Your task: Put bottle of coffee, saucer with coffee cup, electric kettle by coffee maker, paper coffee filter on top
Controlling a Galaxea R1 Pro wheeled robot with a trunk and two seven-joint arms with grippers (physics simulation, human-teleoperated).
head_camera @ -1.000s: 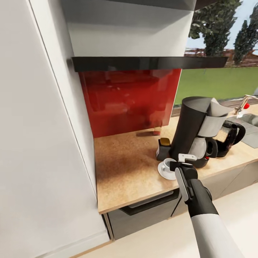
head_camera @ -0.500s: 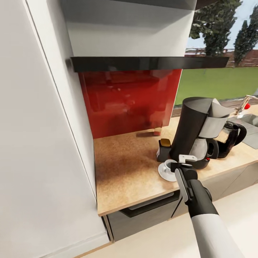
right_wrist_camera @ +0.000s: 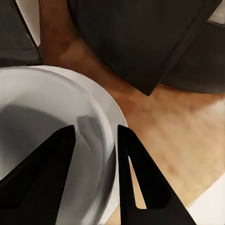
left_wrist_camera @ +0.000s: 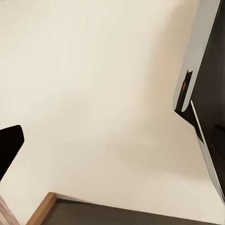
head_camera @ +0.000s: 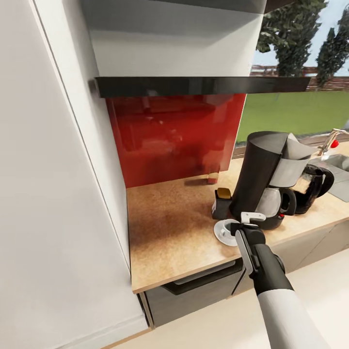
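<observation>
Now the right tool point(right_wrist_camera: 93, 173) straddles the coffee cup's point(right_wrist_camera: 51, 140) rim, fingers apart, not clamped; cup sits on the saucer point(head_camera: 220, 233) beside the coffee maker point(head_camera: 264, 174). Likely light, brittle, slick: grip the rim gently.

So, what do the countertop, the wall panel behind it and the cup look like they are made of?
The countertop looks like cork or speckled wood laminate: tan, grainy, matte. The wall panel seems glossy red glass or acrylic, since it mirrors things faintly. The cup, on its saucer, looks like glazed white ceramic, smooth with soft highlights in the right wrist view. It is a render, so these are guesses.
</observation>
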